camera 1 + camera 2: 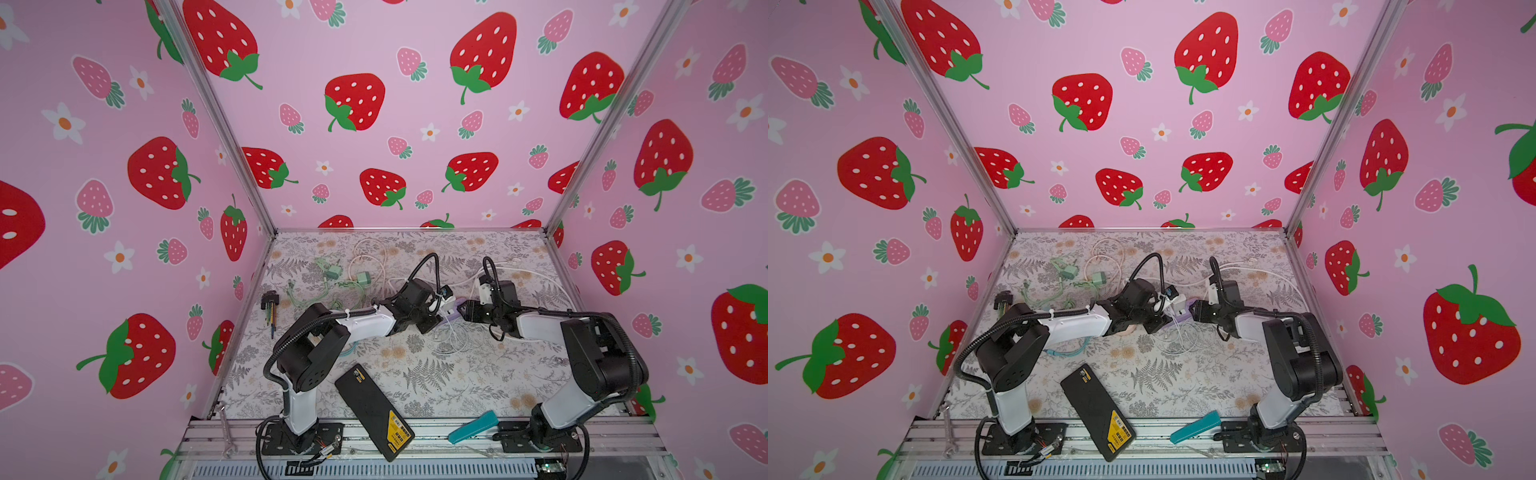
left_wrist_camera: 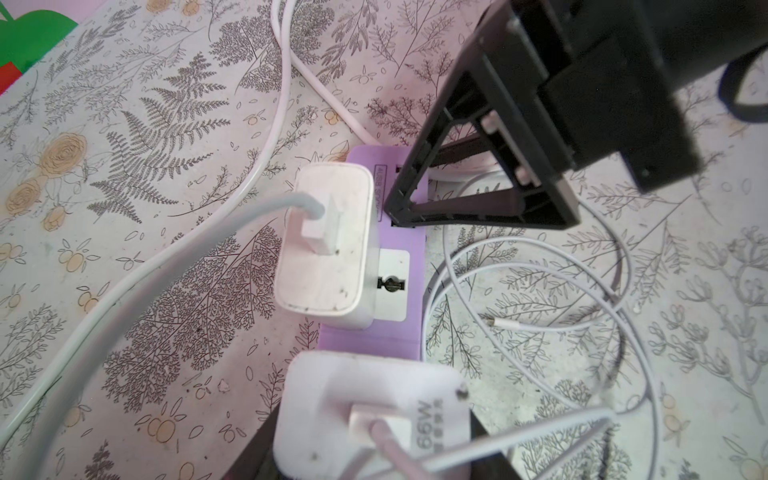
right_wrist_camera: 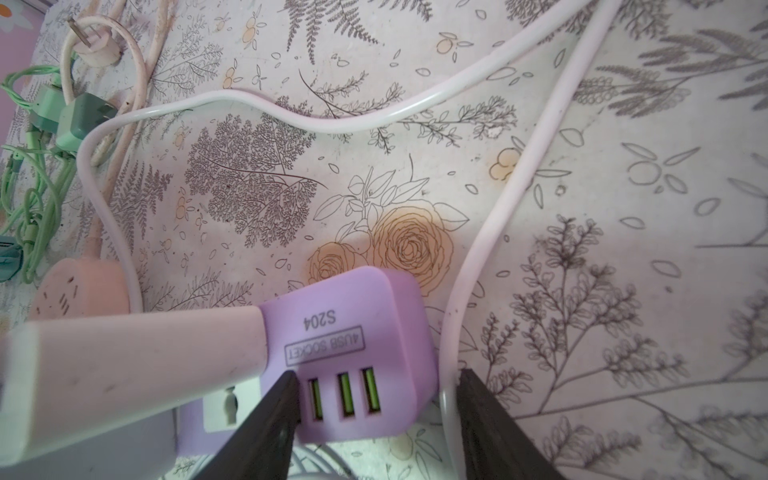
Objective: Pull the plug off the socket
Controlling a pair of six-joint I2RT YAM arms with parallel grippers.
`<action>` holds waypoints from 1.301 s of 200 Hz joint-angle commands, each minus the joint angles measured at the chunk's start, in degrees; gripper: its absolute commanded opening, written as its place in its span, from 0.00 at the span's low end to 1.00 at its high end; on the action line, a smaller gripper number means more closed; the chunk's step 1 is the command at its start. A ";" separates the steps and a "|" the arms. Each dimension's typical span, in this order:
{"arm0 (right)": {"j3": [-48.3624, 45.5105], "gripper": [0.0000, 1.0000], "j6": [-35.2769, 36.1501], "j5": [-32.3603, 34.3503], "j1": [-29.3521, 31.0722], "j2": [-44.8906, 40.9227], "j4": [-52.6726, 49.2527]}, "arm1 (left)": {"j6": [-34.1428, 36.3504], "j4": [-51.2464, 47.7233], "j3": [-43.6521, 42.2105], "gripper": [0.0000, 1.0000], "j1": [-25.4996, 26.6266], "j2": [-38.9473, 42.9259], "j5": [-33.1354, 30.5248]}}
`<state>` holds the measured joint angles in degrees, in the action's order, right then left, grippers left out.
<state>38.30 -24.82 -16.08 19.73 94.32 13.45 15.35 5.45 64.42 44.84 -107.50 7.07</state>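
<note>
The purple socket [image 3: 353, 316] is a strip with green USB ports, lying mid-table in both top views [image 1: 455, 312] [image 1: 1187, 306]. My right gripper [image 3: 376, 399] is shut on its USB end, with a white cable also caught between the fingers. It shows as black triangular fingers [image 2: 478, 183] in the left wrist view. My left gripper [image 2: 372, 436] is shut on a white plug marked 66W [image 2: 365, 399] at the strip's other end. Whether its pins still sit in the socket is hidden. A second white plug [image 2: 328, 245] stands plugged into the strip [image 2: 399, 332].
Loose white cables [image 2: 540, 311] coil beside the strip. Green chargers and cords [image 1: 332, 274] lie at the back left, with a pink power strip [image 3: 79, 286] nearby. A hex key set [image 1: 270, 309], a black box with a yellow label [image 1: 374, 415] and a teal tool [image 1: 473, 428] lie nearer the front.
</note>
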 commanded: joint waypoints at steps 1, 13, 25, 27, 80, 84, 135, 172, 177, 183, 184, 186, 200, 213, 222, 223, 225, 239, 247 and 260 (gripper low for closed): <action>-2.16 0.61 0.39 5.18 0.13 4.11 -9.76 | 1.24 -0.12 -0.34 0.27 -0.40 1.42 -2.37; -2.13 0.61 0.38 5.22 0.13 4.11 -9.76 | 0.30 0.08 -0.20 0.27 -0.69 1.51 -0.50; -2.12 0.61 0.39 5.21 0.13 4.11 -9.76 | -0.99 -0.32 0.38 0.27 -1.17 1.59 2.81; -2.12 0.61 0.39 5.19 0.13 4.11 -9.81 | -1.13 -0.41 0.47 0.26 -1.23 1.64 3.33; -2.09 0.61 0.47 5.44 0.31 4.20 -9.86 | -6.02 -2.21 1.73 0.26 -4.14 3.37 11.53; -2.09 0.61 0.44 5.44 0.31 4.22 -9.86 | -6.09 -2.63 1.93 0.26 -4.33 3.58 11.94; -1.99 0.61 0.42 5.53 0.40 4.29 -10.03 | -5.23 -4.57 1.70 0.26 -4.38 5.45 10.95; -2.01 0.61 0.32 5.62 0.40 4.20 -10.10 | -3.96 -5.42 1.78 0.26 -3.11 6.76 10.44; -2.03 0.61 0.31 5.62 0.40 4.20 -10.04 | -3.88 -5.81 1.99 0.26 -2.88 6.99 10.73; -2.07 0.61 0.30 5.62 0.40 4.20 -10.05 | -3.69 -6.13 2.11 0.26 -2.78 7.29 11.03; -1.99 0.61 0.30 5.62 0.40 4.20 -10.04 | -3.72 -6.19 2.11 0.26 -2.72 7.39 11.08; -2.00 0.61 0.30 5.62 0.40 4.20 -10.03 | -3.68 -6.28 2.11 0.26 -2.73 7.53 11.18; -2.00 0.61 0.30 5.62 0.40 4.27 -10.08 | -3.49 -6.49 2.07 0.26 -2.18 8.77 11.65; -2.01 0.61 0.40 5.65 0.47 4.27 -10.05 | -3.32 -6.77 1.95 0.26 -1.84 10.33 11.79; -1.98 0.61 0.38 5.62 0.44 4.29 -10.07 | -3.23 -6.86 1.84 0.26 -1.53 11.54 12.08; -2.00 0.61 0.38 5.62 0.48 4.29 -10.10 | -3.23 -6.86 1.80 0.26 -1.52 11.66 12.09; -1.96 0.61 0.38 5.62 0.48 4.29 -10.06 | -3.23 -6.93 1.72 0.26 -1.47 11.89 12.02; -1.91 0.61 0.39 5.67 0.49 4.38 -10.06 | -2.97 -7.42 1.77 0.26 -1.00 13.97 12.01; -1.88 0.61 0.47 5.69 0.49 4.38 -10.07 | -2.87 -7.86 1.80 0.26 -0.81 15.22 11.74; -1.89 0.61 0.47 5.70 0.49 4.41 -10.12 | -2.55 -8.41 1.75 0.27 -0.32 17.36 11.12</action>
<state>38.30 -24.82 -16.10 19.77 94.37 13.47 11.22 -1.74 64.45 43.68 -94.04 17.58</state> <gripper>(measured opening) 0.608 0.519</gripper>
